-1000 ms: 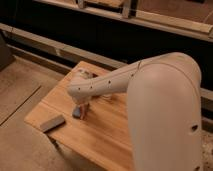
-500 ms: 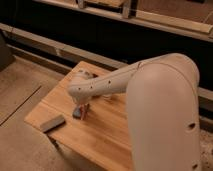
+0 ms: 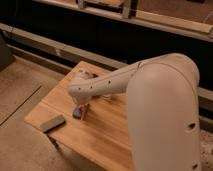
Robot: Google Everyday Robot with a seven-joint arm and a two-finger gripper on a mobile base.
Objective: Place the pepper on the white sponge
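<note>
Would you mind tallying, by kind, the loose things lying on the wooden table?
Peppers: 1, the pepper, under the gripper
Sponges: 1, the white sponge
Flat grey blocks: 1, grey block
Total: 3

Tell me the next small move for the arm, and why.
Probably open and let go: the gripper is shut, low over the table, with the pepper at its tips, apparently already lying against the white sponge. The grey block lies apart.
</note>
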